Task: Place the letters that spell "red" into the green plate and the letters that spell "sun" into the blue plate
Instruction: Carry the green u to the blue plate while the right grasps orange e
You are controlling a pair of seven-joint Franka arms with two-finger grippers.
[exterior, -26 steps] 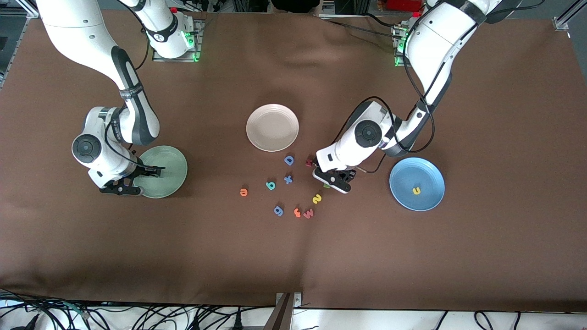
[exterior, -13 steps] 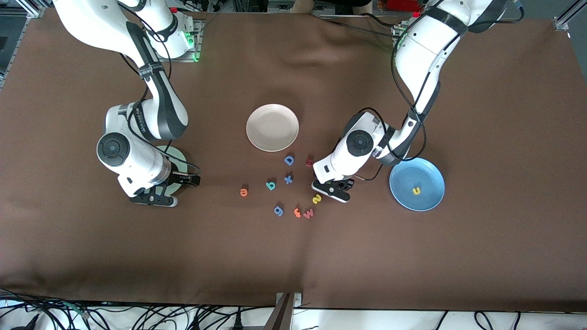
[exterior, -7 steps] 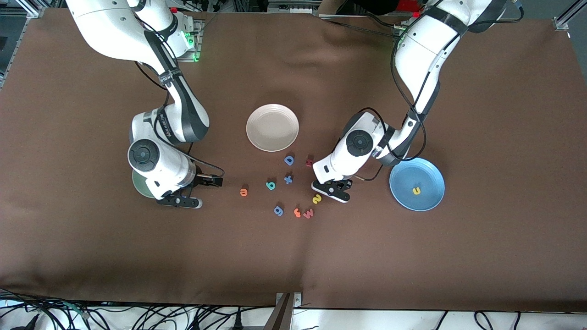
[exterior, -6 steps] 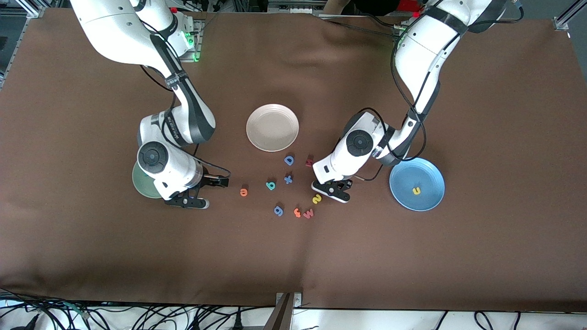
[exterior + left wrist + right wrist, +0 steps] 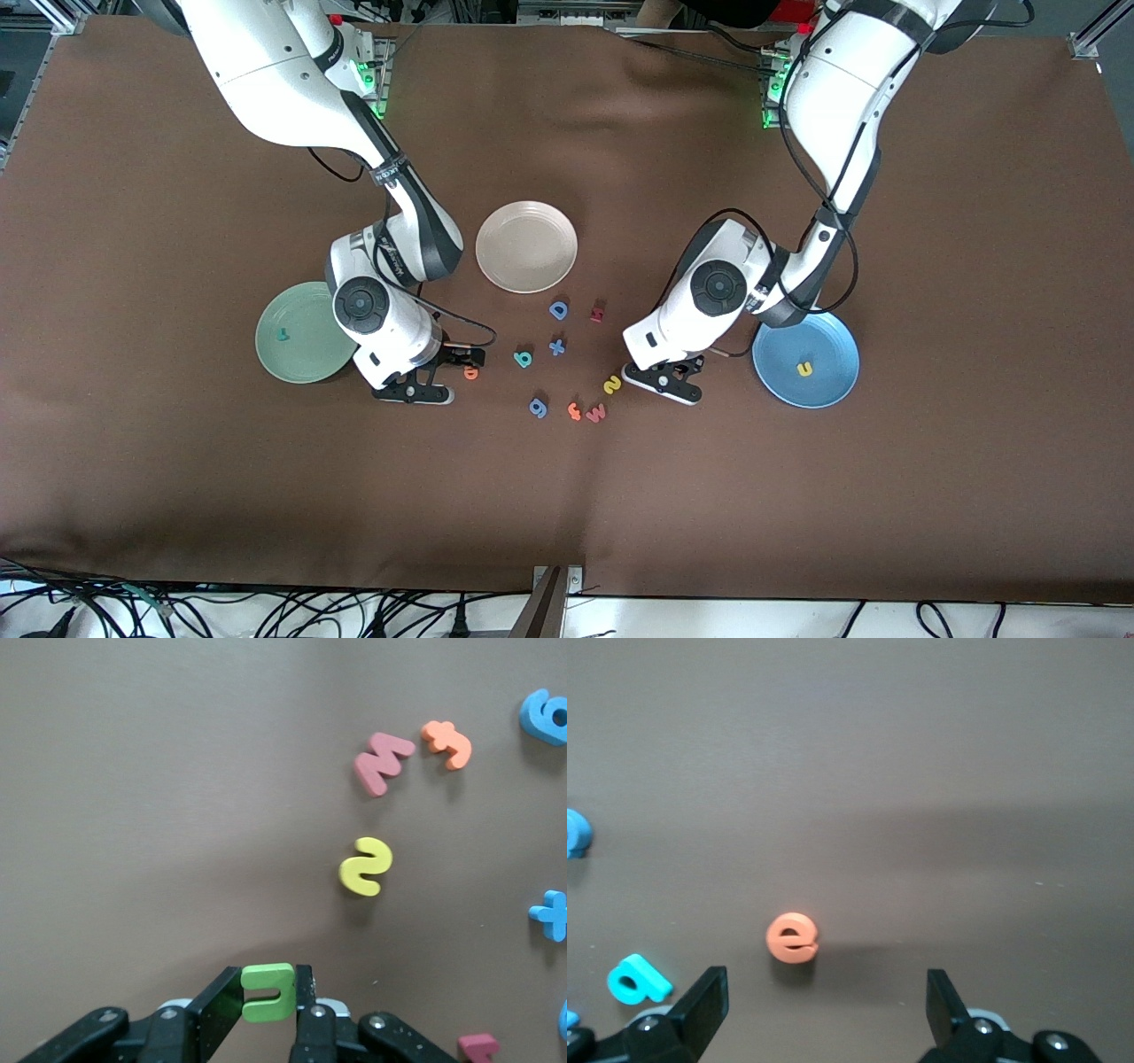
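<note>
While my left pincer (image 5: pixel 266 994) pinched the green "n" (image 5: pixel 267 992) | right pincer (image 5: pixel 824 997) gaped wide | orange "e" (image 5: pixel 792 937) lay just ahead, between its fingers.

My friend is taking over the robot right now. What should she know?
Left end effector: shut on the olive-green foam "n", beside the sky-blue plate.
Right end effector: open over the orange foam "e".
Done: yellow foam "u" in the blue plate, teal foam "r" in the pale mint-green plate.
Left: drop the "n"; move the yellow foam "s", the "e" and the teal foam "d", all on the cloth.
</note>
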